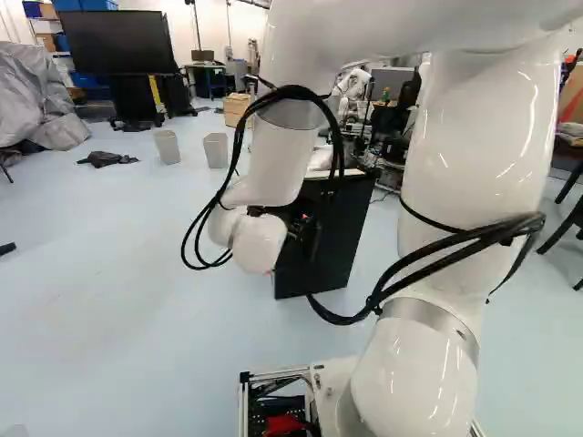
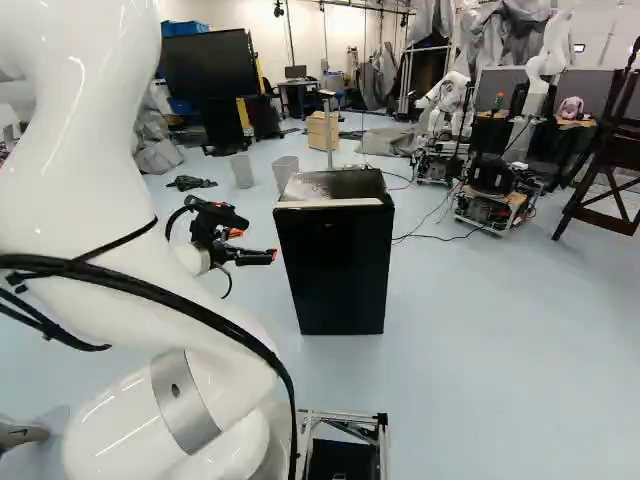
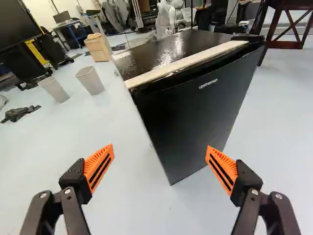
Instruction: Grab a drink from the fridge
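White arm [image 2: 95,225] fills the nearest part of both base views, w/ black cables [image 2: 150,290] strapped along it. Its gripper [image 2: 257,240] is L of the fridge [image 2: 335,270] in the R base view, near but apart; in the L base view it's seen in front of the fridge's dark side. Fingers are spread wide, orange pads [image 3: 99,169] facing each other, bare floor showing btwn. Fridge = small black unit standing on the pale blue floor [image 2: 480,350], dead ahead of the gripper in the wrist view, door closed, w/ a pale strip [image 3: 186,63] along the top's front edge. Past it: two grey bins [image 2: 241,170], wooden box [image 2: 322,130], dark bundle [image 2: 190,183] on the floor, lg. black screen [image 2: 205,65]. Far R of the R base view: another robot [image 2: 545,60] & a brown wooden stand [image 2: 612,150] w/ crossed braces.
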